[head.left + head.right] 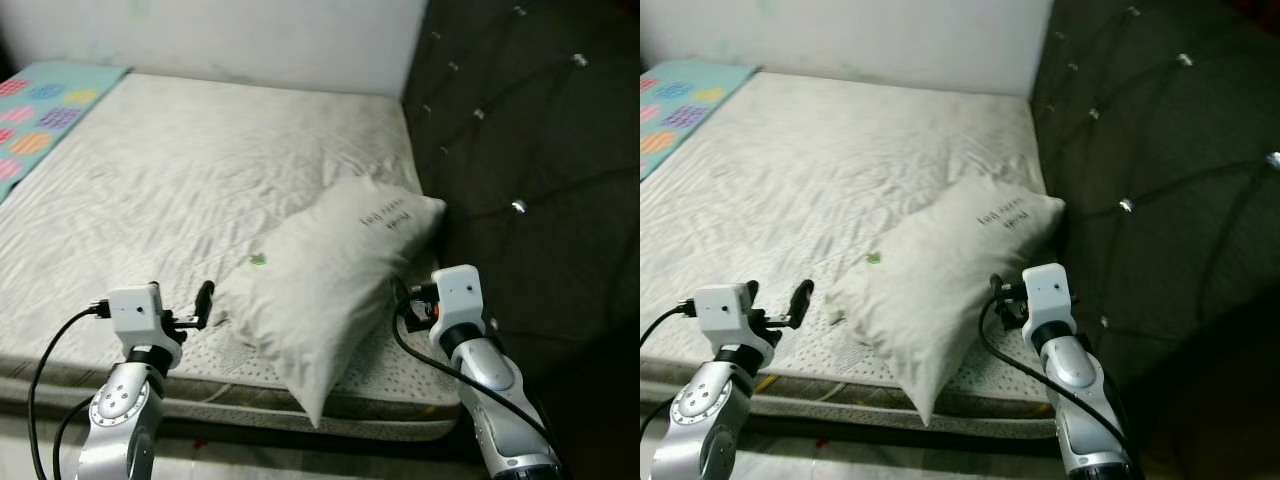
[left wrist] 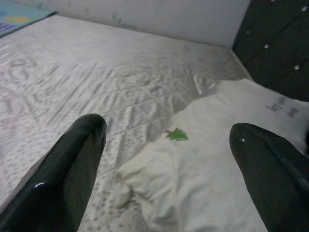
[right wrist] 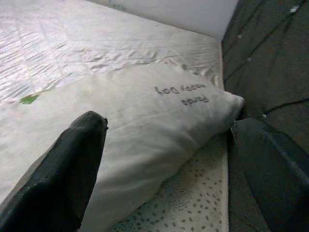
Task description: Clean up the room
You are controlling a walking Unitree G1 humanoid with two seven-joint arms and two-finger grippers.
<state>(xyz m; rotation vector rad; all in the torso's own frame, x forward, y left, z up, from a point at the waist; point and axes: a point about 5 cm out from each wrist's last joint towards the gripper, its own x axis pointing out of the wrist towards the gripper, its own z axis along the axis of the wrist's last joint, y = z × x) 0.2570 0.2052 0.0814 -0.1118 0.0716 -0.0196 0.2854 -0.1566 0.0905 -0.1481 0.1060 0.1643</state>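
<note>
Pillow [image 1: 330, 290]: off-white woven cloth, matt, softly creased, small dark print near one end and a tiny green motif. Bed [image 1: 180, 180]: pale quilted cloth, matt, wrinkled, stitched diamond pattern; dotted fabric along its near edge. Headboard [image 1: 540, 150]: dark tufted upholstery, matt, with shiny metal-looking studs. Blanket [image 1: 40, 110]: turquoise cloth, coloured patches. Left gripper [image 2: 166, 145] fingers [image 2: 72, 169]: black, glossy, smooth plastic. Right gripper [image 3: 169, 145] fingers [image 3: 67, 169]: black, duller.
</note>
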